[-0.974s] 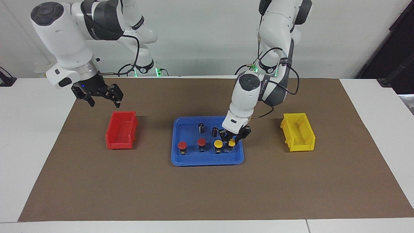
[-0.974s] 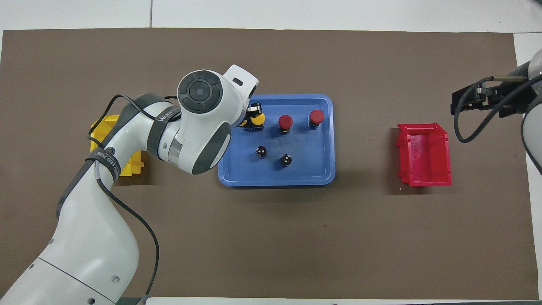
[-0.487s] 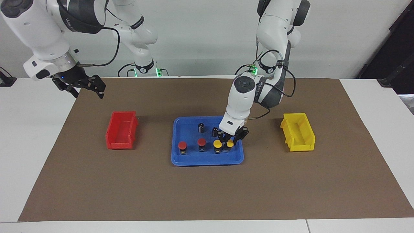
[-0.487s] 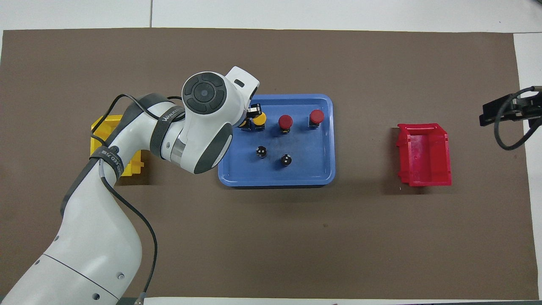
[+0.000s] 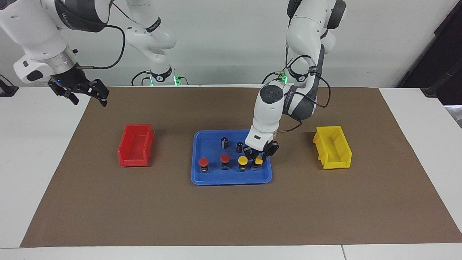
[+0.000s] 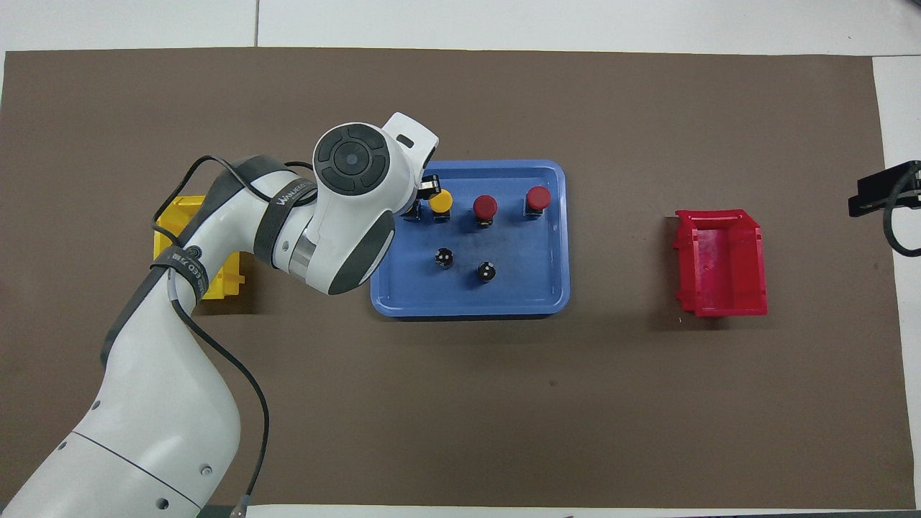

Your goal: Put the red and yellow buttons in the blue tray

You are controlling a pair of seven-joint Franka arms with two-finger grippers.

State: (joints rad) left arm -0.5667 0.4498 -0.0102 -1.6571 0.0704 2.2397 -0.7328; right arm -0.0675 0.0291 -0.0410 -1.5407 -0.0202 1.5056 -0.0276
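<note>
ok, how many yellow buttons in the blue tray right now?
2. Both stand in the blue tray, in the row farthest from the robots: one yellow button beside the red ones, the other yellow button at the left arm's end, under the left gripper.

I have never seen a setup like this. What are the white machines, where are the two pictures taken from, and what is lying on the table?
The white machines are two robot arms, each ending in a two-finger tool. One picture faces them from across the table; the other looks down from above their own end.

On the brown mat sits a blue tray holding two red buttons and two yellow buttons in a row, plus two dark capless cylinders. A red bin and a yellow bin, both apparently empty, stand at either end.

The left tool is down at the outermost yellow button; whether it grips is unclear. The right tool waits, open, in the air near the mat's corner.
</note>
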